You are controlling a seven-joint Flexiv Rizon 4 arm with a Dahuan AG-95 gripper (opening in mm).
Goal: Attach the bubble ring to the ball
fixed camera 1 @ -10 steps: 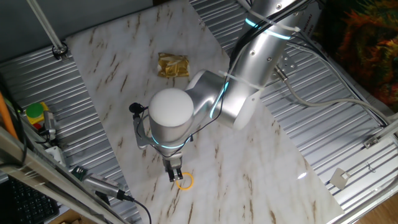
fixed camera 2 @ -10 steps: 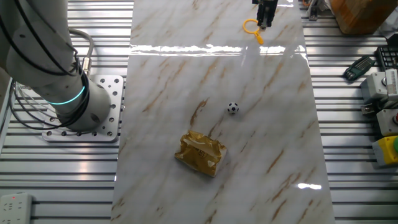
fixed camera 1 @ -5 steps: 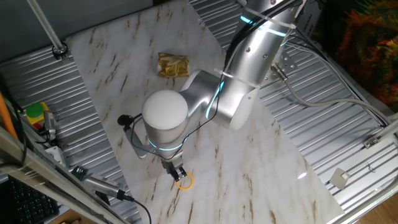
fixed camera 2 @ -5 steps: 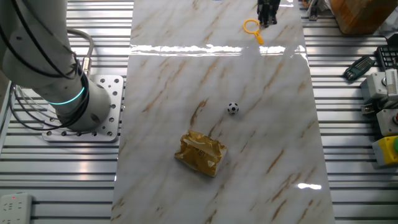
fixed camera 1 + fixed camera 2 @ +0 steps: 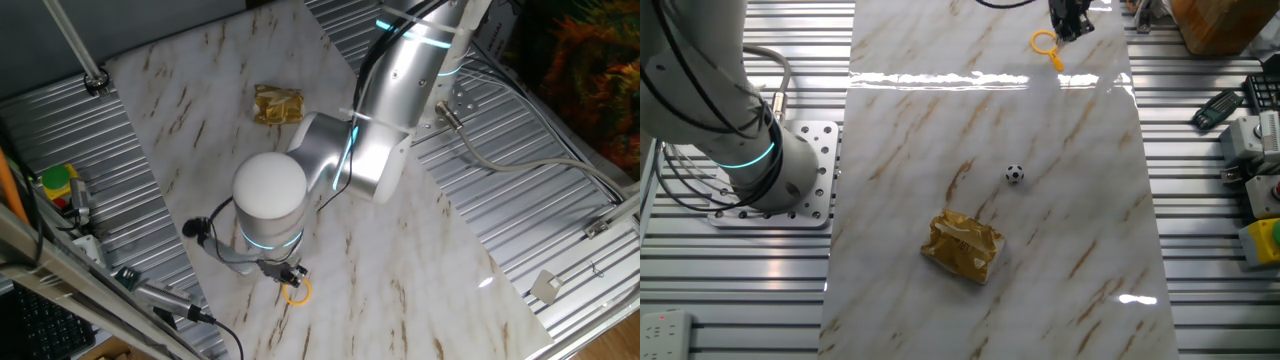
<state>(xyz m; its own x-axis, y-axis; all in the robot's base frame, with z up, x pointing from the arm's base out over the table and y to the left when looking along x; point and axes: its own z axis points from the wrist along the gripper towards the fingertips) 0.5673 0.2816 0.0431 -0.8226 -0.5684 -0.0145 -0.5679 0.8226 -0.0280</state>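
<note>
Gripper (image 5: pixel 1071 28) over bubble ring (image 5: pixel 1044 43) — not holding it; ball (image 5: pixel 1014 174) apart.

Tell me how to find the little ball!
Look at the marble table. Near its middle, just beyond the crumpled gold wrapper, sits the ball. It is tiny, round, white with black patches like a football; the wrapper is bigger and shiny gold.

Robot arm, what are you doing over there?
The arm's gripper hangs right over the bubble ring, which lies flat at one end of the marble table. It does not have hold of the ring. The ball sits alone near the table's middle, with a crumpled gold wrapper in front of it. Ring and ball are not yet joined.
</note>
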